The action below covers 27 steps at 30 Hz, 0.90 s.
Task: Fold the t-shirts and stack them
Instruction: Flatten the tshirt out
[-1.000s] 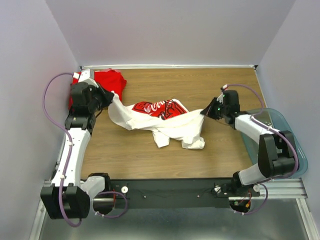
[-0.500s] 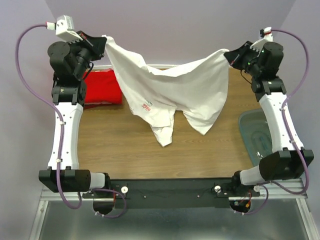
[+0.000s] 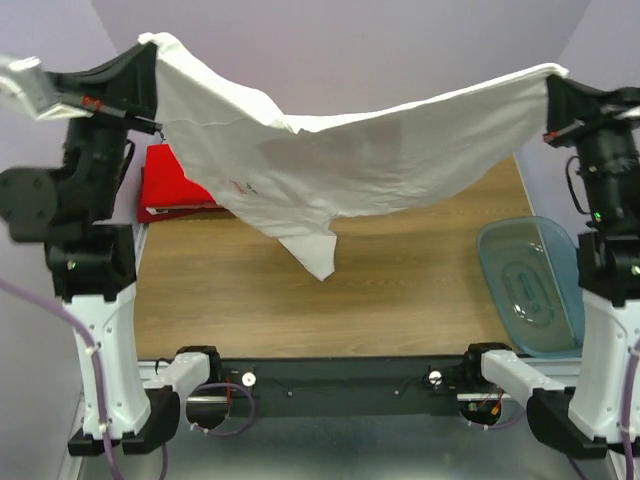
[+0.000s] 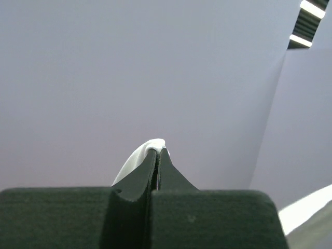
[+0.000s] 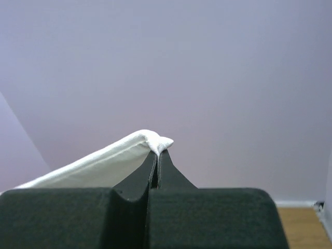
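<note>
While both arms hold the white t-shirt (image 3: 350, 165) high above the table (image 3: 400, 300), you have it spread in the air between them. The step in hand is therefore, as I judge, to open the cloth before you lay it down for folding. The left gripper (image 4: 158, 153) is clenched on one corner at the far left, and the right gripper (image 5: 157, 154) is clenched on another corner at the far right. In each wrist view only a small bit of white cloth comes out above the closed fingertips, so both holds look thin. The shirt sags in the middle and one flap hangs down toward the table, not touching it as far as the top view shows. The red t-shirt (image 3: 175, 185) lies at the far left of the table, seemingly folded, partly hidden by the white cloth. The blue plastic tub (image 3: 535, 285) sits at the right edge.

Pull the grippers apart only until the upper edge is nearly straight; more tension may draw the cloth out of such small pinches. Lower both sides at the same height and speed. Let the hanging flap meet the bare wood in the middle first, then drag gently toward the near side so the body lies smooth. Come down well apart from the red shirt and the tub. Do not release before the cloth rests flat.
</note>
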Each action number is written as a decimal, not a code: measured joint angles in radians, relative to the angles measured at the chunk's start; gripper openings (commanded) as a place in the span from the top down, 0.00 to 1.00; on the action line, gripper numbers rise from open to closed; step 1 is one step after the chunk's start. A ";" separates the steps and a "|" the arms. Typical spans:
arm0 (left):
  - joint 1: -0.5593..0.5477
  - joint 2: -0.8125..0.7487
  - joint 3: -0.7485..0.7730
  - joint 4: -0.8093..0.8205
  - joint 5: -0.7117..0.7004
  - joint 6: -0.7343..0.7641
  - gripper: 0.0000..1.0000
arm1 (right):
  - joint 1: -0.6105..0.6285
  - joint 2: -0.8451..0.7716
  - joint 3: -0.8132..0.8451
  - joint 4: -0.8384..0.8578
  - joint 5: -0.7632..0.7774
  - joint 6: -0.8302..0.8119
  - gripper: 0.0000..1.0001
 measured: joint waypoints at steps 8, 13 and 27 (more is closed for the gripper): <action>0.000 -0.063 0.226 0.046 -0.064 0.078 1.00 | 0.000 -0.068 0.182 -0.012 0.055 -0.037 0.99; 0.000 -0.064 0.207 0.099 -0.063 0.069 1.00 | 0.000 -0.042 0.177 -0.023 0.055 -0.027 1.00; -0.008 0.431 -0.022 0.049 0.065 -0.008 1.00 | -0.001 0.263 -0.124 -0.048 0.011 0.043 0.99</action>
